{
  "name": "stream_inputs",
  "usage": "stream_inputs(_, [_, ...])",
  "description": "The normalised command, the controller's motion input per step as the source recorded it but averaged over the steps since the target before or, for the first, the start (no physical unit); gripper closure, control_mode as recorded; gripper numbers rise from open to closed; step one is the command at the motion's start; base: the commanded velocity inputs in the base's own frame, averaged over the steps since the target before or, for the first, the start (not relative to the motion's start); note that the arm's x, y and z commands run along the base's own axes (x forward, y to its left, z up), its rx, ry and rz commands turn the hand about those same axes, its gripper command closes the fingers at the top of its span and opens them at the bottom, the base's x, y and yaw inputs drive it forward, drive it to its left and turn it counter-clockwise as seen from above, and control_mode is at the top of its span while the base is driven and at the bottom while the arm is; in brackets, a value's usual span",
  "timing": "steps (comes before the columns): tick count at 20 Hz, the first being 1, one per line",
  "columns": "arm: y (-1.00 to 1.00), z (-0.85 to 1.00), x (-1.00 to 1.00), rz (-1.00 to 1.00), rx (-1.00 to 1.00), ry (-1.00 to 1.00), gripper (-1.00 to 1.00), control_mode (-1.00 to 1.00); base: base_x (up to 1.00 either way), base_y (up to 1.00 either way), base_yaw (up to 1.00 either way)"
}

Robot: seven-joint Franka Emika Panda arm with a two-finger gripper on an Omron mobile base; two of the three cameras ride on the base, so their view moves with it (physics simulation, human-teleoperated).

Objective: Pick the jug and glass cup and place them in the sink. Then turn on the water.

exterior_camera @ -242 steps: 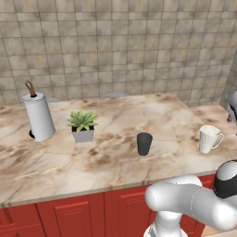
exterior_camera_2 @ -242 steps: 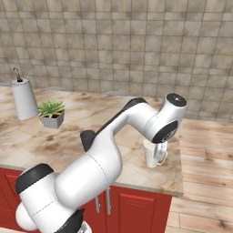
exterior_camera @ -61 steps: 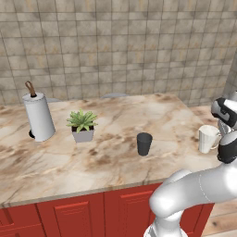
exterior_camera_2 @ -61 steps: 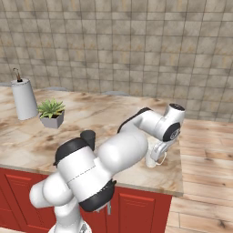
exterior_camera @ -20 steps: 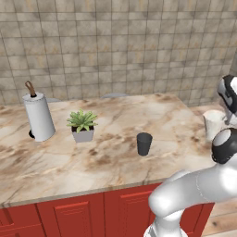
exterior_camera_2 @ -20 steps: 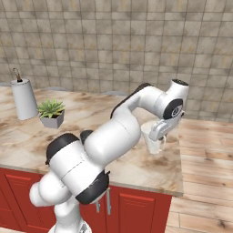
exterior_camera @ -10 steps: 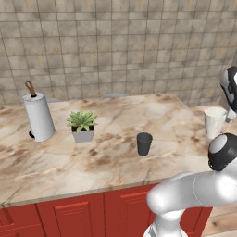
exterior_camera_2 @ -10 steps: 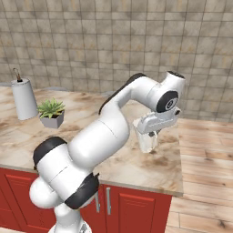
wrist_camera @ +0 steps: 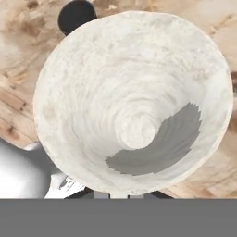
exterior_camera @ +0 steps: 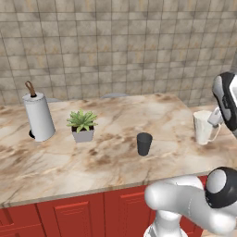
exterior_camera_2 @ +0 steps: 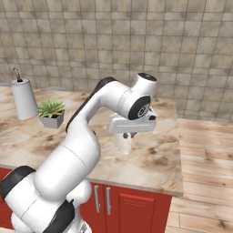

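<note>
My claw (exterior_camera_2: 125,135) is clamped on the jug (exterior_camera: 202,127), lifted above the counter's (exterior_camera: 111,157) right end. The glass cup (exterior_camera: 144,144) stands mid-counter, apart, with a potted plant (exterior_camera: 82,125) and paper-towel roll (exterior_camera: 38,115) further left. My hand view looks straight down into the jug's pale bowl, the cup (wrist_camera: 77,14) beyond its rim

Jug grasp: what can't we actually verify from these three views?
- Finger contact: in the hand view the jug looms so close that its rim covers the gripper tips.
- Jug base against the counter: in the right base view the hand hides the jug's top, and its pale body blends into the marble.
- Gripper in the left base view: cut off by the right edge.
- Glass cup contents: too small to tell.
</note>
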Motion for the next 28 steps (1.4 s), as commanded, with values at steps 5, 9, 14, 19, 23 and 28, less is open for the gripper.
stream_inputs(5, [0.88, 0.0, 0.0, -0.29, -0.13, -0.09, 1.0, -1.0, 0.0, 0.0, 0.0])
stream_inputs(9, [0.81, 0.16, 0.0, -0.28, -0.11, -0.01, 1.0, -1.0, 0.0, 0.0, 0.0])
stream_inputs(14, [0.59, 0.2, 0.0, -0.22, -0.06, 0.0, 1.0, -1.0, 0.0, 0.0, 0.0])
stream_inputs(19, [0.14, 0.31, 0.01, -0.12, 0.0, 0.03, 1.0, -1.0, 0.0, 0.0, 0.0])
stream_inputs(23, [0.11, 0.16, 0.0, -0.11, 0.0, 0.03, 1.0, -1.0, 0.0, 0.0, 0.0])
stream_inputs(28, [-0.01, 0.05, 0.0, -0.03, 0.0, 0.02, 1.0, -1.0, 0.0, 0.0, 0.0])
